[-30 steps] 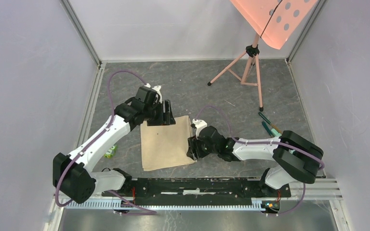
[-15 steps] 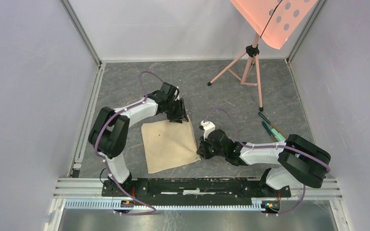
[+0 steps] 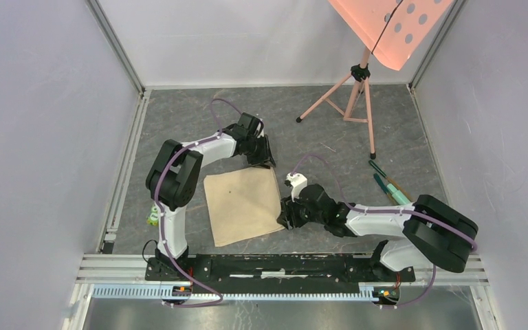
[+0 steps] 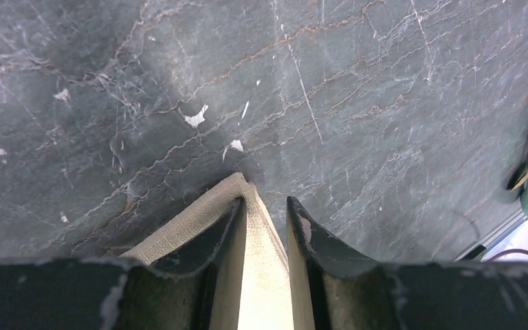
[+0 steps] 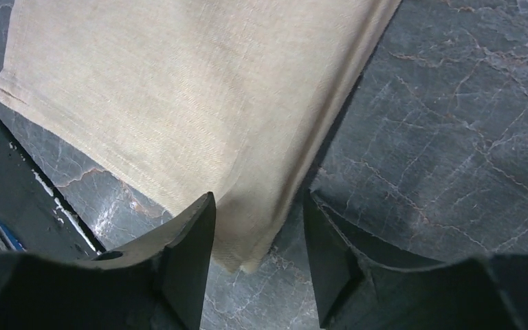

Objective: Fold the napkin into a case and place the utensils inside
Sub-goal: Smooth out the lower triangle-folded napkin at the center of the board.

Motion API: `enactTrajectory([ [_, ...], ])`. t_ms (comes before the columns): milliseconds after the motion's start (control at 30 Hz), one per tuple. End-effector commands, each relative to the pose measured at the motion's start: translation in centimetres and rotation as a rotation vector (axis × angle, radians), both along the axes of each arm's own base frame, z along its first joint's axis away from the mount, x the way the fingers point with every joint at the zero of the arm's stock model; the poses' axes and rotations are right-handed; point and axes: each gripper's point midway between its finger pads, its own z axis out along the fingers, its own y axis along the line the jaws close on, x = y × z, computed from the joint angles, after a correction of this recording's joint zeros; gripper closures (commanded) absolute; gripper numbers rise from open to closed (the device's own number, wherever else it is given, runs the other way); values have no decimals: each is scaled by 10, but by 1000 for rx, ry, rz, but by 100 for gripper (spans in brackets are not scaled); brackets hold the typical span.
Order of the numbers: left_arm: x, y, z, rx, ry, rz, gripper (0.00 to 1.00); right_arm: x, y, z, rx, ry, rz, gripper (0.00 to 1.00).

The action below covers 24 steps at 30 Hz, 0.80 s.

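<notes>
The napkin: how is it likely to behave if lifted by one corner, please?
Probably floppy: the napkin lies flat, and its corner ridges up between the left gripper's fingers. Likely light, since its edge looks thin. Its woven surface should grip rather than slip.

Lab test cell: white enclosure walls (image 3: 41,103), aluminium rail frame (image 3: 96,265), pink tripod stand (image 3: 370,124).

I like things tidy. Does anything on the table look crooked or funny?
Yes. The napkin lies at a slant instead of straight, and its far corner is humped up off the table between the fingers of the left hand.
</notes>
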Motion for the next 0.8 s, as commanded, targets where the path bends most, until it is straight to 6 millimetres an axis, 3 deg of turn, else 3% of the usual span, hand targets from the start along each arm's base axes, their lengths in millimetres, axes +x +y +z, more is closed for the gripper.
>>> enactTrajectory([
  [0, 14, -4, 1, 2, -23, 16, 65, -29, -33, -36, -180, 84, 31, 43],
  [200, 15, -1, -8, 29, -6, 11, 67, -36, -69, -64, -333, 90, -31, 52],
  [400, 18, 2, -6, 52, -19, 7, 68, -22, -107, -60, -472, 11, -145, 62],
  [467, 19, 0, 3, 41, -34, 0, 68, -20, -105, -53, -461, -9, -138, 61],
  [767, 14, -10, 49, -57, -76, -14, 62, -10, -62, -2, -268, -49, -85, 41],
])
